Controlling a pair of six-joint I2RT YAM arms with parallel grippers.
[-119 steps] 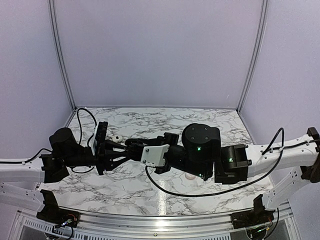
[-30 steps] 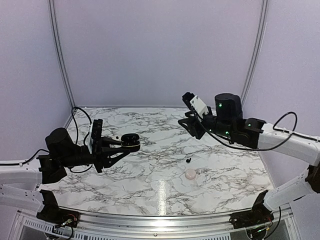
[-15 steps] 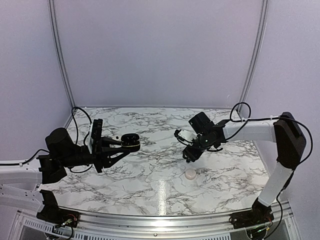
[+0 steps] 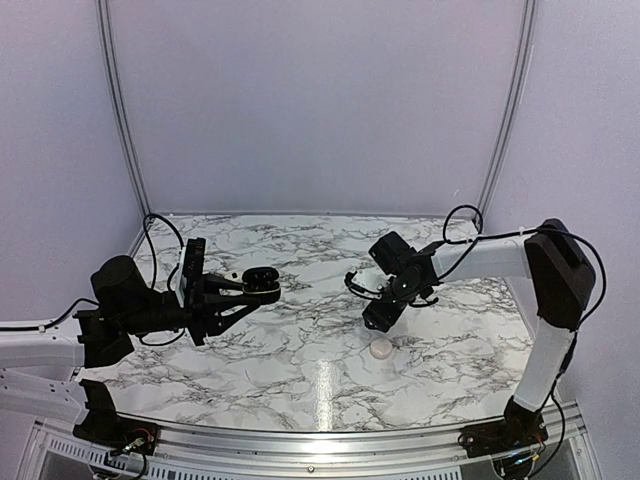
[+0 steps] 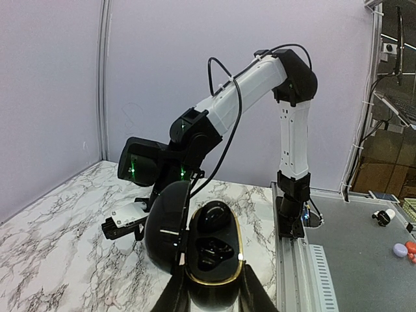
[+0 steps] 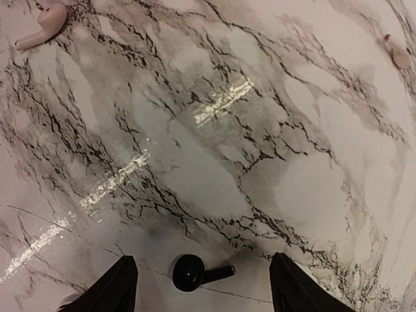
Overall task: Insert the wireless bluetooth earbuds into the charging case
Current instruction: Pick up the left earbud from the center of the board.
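Observation:
My left gripper (image 5: 211, 297) is shut on the base of a black charging case (image 5: 212, 260), held up over the table with its lid (image 5: 166, 227) hinged open to the left. One black earbud (image 5: 215, 218) sits in the far socket; the near socket is empty. In the top view the case (image 4: 259, 282) hangs at centre left. My right gripper (image 6: 201, 263) points down at the marble, open. A loose black earbud (image 6: 195, 272) lies flat between its fingers (image 6: 122, 281), touching neither. From above, the right gripper (image 4: 377, 317) hides that bud.
Two white earbuds lie on the marble, one (image 6: 41, 26) at the upper left and one (image 6: 398, 56) at the upper right of the right wrist view. A small round white case (image 4: 381, 348) sits just in front of the right gripper. Purple walls enclose the table.
My right arm has swung down from a raised pose beside the left gripper to low over the black earbud, and its jaws have widened. The left arm and case have not moved.

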